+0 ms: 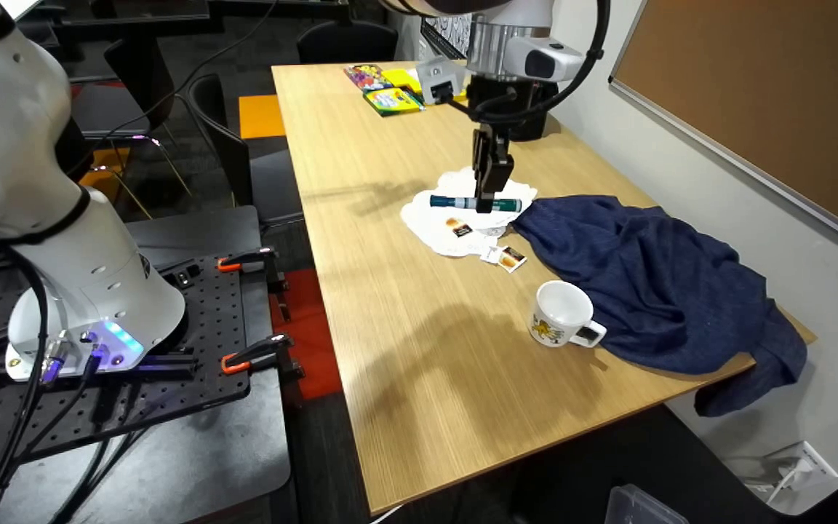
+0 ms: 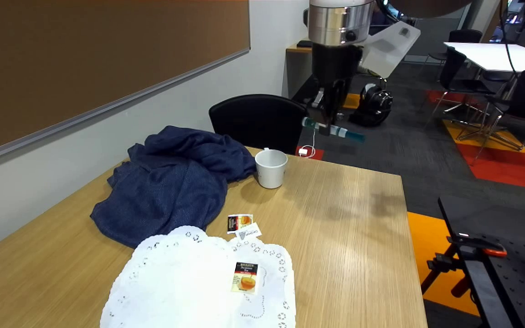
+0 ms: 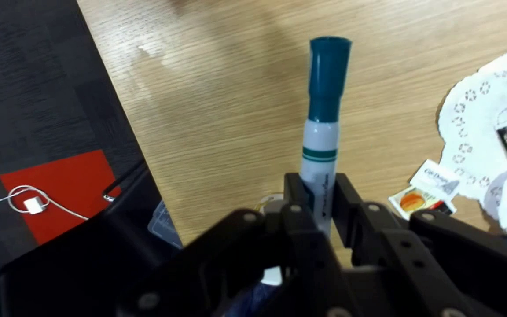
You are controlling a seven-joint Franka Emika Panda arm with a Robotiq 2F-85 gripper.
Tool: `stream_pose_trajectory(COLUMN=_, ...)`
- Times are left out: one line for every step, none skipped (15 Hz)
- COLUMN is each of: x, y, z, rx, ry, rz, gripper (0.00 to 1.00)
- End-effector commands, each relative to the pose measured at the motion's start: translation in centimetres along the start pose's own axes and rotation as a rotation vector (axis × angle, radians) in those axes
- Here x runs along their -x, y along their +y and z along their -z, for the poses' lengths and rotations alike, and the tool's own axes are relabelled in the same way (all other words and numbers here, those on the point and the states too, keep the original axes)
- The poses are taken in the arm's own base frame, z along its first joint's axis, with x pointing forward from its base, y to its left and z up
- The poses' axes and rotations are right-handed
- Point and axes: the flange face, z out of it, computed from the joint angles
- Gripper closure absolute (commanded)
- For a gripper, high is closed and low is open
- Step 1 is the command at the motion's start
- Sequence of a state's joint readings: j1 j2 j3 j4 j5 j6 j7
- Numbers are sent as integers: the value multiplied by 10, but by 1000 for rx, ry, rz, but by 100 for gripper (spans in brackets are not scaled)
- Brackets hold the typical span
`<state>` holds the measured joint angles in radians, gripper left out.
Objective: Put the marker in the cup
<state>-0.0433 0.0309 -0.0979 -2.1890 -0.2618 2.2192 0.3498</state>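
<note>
Green marker's (image 3: pixel 321 134) lettering (image 3: pixel 325 193): wrist view only

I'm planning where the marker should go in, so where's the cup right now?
In an exterior view, the cup stands upright near the far edge of the table, just right of the blue cloth and beyond the small packets.

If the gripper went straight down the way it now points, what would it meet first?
Probably the wood tabletop beside the cup: in both exterior views the gripper, holding the marker, hangs to one side of it. Depth is unclear, so the marker might clip the cup.
</note>
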Motion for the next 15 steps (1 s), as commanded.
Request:
stream_pose_trajectory(x=-6, y=-11, z=-1, rx=43, ry=112, rz=-156, gripper=95)
stream_pose_trajectory(x=-8, y=-14, z=-2, rx=62, ry=143, rz=-199, gripper=95)
stream_pose_trajectory(x=-12, y=-14, z=-3, rx=82, ry=172, rz=-241, gripper=95)
stream_pose_trajectory(x=-14, y=-15, z=-4, rx=104, ry=200, rz=-284, gripper=95)
stream_pose_trajectory(x=-17, y=-15, z=-6, rx=123, ry=225, rz=-331, gripper=95)
stream_pose_trajectory(x=-19, y=-16, z=-8, rx=142, ry=250, rz=-377, gripper=95)
stream_pose_trajectory(x=-20, y=-17, z=-10, rx=160, ry=273, rz=-426, gripper=95)
stream_pose_trajectory(x=-22, y=-19, z=-12, rx=174, ry=296, rz=-474, gripper=95)
stream_pose_trajectory(x=-23, y=-21, z=-15, rx=186, ry=318, rz=-526, gripper=95)
stream_pose_trajectory(x=-25, y=-22, z=-18, rx=196, ry=340, rz=-578, gripper=95)
stream_pose_trajectory(x=-26, y=-24, z=-21, rx=203, ry=364, rz=-628, gripper=95)
stream_pose_trajectory(x=-28, y=-25, z=-25, rx=211, ry=394, rz=-674, gripper=95)
stream_pose_trajectory(x=-30, y=-27, z=-28, rx=220, ry=428, rz=-718, gripper=95)
stream_pose_trajectory(x=-34, y=-28, z=-30, rx=228, ry=470, rz=-752, gripper=95)
stream_pose_trajectory(x=-36, y=-30, z=-33, rx=238, ry=515, rz=-782, gripper=95)
